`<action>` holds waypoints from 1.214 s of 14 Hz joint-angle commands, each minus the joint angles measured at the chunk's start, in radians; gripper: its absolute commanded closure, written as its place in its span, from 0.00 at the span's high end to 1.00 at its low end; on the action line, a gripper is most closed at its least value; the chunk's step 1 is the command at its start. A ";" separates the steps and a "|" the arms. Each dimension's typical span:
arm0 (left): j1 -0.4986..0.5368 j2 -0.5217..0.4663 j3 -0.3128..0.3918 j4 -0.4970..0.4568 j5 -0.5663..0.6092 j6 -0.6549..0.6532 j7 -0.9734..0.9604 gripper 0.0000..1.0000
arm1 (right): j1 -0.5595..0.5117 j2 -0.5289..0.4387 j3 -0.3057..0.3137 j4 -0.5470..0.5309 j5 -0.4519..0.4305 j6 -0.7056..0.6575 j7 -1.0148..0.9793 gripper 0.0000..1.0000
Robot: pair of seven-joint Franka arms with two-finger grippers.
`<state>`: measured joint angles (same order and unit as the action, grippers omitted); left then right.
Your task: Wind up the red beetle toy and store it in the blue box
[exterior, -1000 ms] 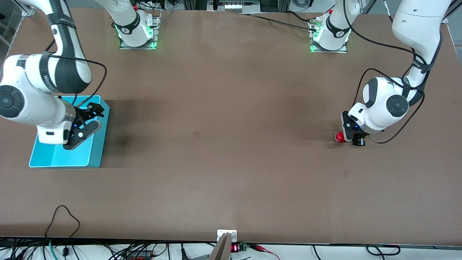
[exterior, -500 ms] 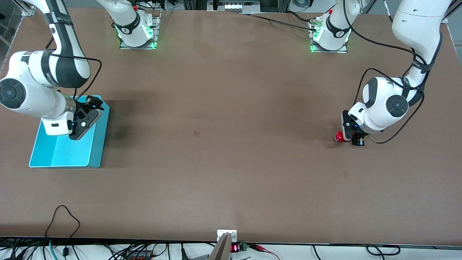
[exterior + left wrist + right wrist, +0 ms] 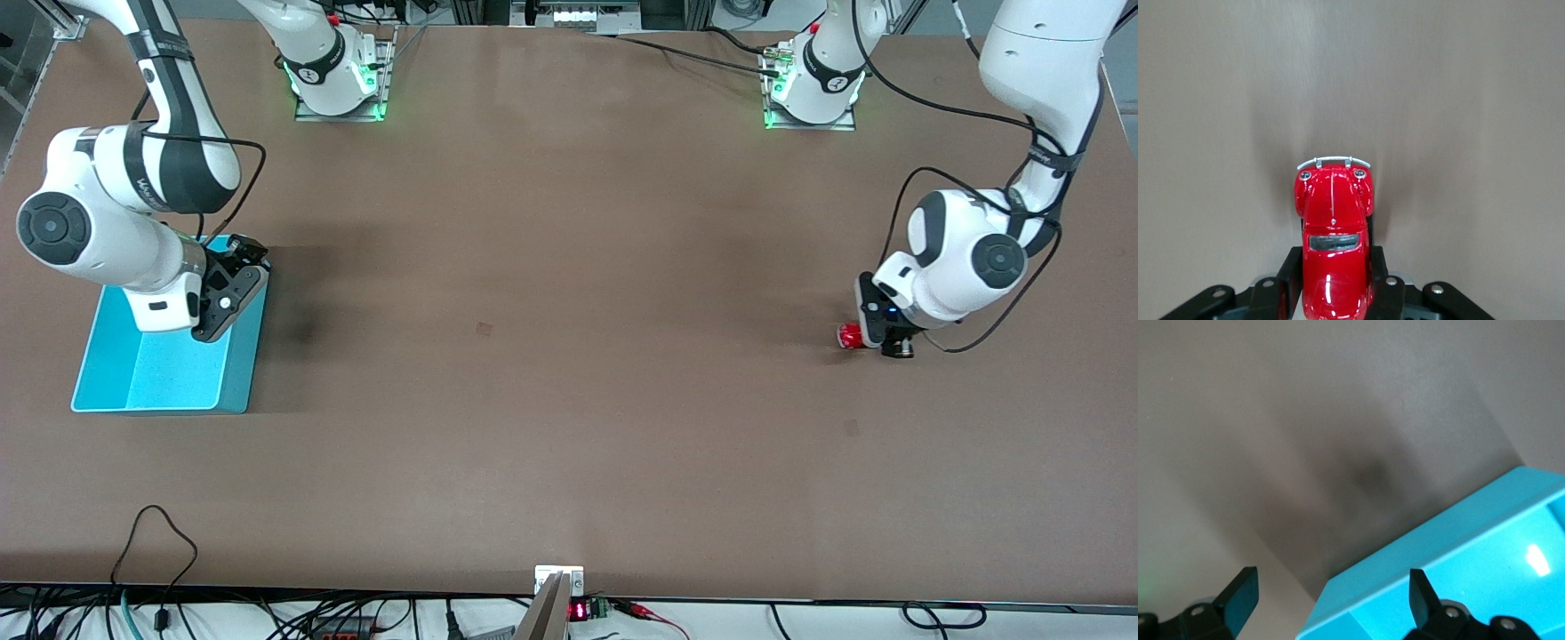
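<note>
Currently the red beetle toy [image 3: 1333, 247] is clamped at its rear flanks by the left gripper [image 3: 1333, 293], low at the table's [image 3: 569, 400] left-arm end. Judged light, rigid, glossy; slip-prone. The right gripper [image 3: 1331, 593] is held spread over the blue box [image 3: 133, 382] corner.

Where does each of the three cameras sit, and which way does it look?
Front view: high across the table, facing both bases; shows both arms, the blue box.
Left wrist view: on the left arm, looking down; left gripper shut on the red beetle toy.
Right wrist view: on the right arm, over the box's corner; right gripper open.
Each wrist view shares one thing with the front view.
</note>
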<state>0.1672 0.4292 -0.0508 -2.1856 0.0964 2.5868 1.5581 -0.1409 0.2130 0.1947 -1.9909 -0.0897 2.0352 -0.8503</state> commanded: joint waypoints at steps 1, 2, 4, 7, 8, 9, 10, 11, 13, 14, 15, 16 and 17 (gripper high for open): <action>0.092 0.082 -0.011 0.020 0.019 -0.017 0.127 0.30 | -0.045 -0.089 0.048 -0.225 -0.012 0.228 -0.012 1.00; 0.122 0.085 -0.011 0.029 0.019 -0.017 0.176 0.30 | -0.051 -0.077 0.048 -0.229 -0.010 0.259 -0.024 1.00; 0.140 0.094 -0.011 0.041 0.017 -0.017 0.252 0.30 | -0.075 -0.058 0.048 -0.227 -0.012 0.264 -0.076 1.00; 0.178 0.094 -0.011 0.041 0.019 -0.017 0.284 0.34 | -0.089 -0.026 0.049 -0.227 -0.036 0.338 -0.281 1.00; 0.176 0.086 -0.012 0.041 0.017 -0.019 0.284 0.46 | -0.106 -0.006 0.049 -0.227 -0.036 0.362 -0.339 1.00; 0.176 0.068 -0.015 0.041 0.010 -0.030 0.283 0.87 | -0.118 0.018 0.049 -0.221 -0.036 0.405 -0.381 1.00; 0.175 0.033 -0.044 0.049 0.003 -0.084 0.281 1.00 | -0.135 0.037 0.049 -0.210 -0.035 0.419 -0.395 1.00; 0.173 -0.002 -0.091 0.093 0.003 -0.167 0.277 1.00 | -0.140 0.060 0.049 -0.183 -0.035 0.418 -0.398 1.00; 0.163 -0.062 -0.170 0.206 0.000 -0.378 0.267 1.00 | -0.132 0.077 0.057 -0.164 -0.035 0.418 -0.391 1.00; 0.152 -0.090 -0.217 0.275 0.000 -0.495 0.252 1.00 | -0.126 0.077 0.063 -0.163 -0.035 0.418 -0.388 1.00; 0.138 -0.107 -0.240 0.320 0.000 -0.575 0.234 1.00 | -0.124 0.078 0.068 -0.163 -0.035 0.416 -0.385 1.00; 0.124 -0.122 -0.259 0.354 -0.001 -0.644 0.206 1.00 | -0.115 0.081 0.068 -0.161 -0.035 0.416 -0.388 1.00; 0.114 -0.138 -0.274 0.374 -0.032 -0.707 0.165 1.00 | -0.108 0.081 0.068 -0.161 -0.035 0.416 -0.385 1.00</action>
<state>0.2967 0.3244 -0.3025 -1.8552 0.0915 1.9944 1.7653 -0.2538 0.2908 0.2518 -2.1627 -0.1095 2.4548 -1.2348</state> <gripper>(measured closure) 0.000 0.000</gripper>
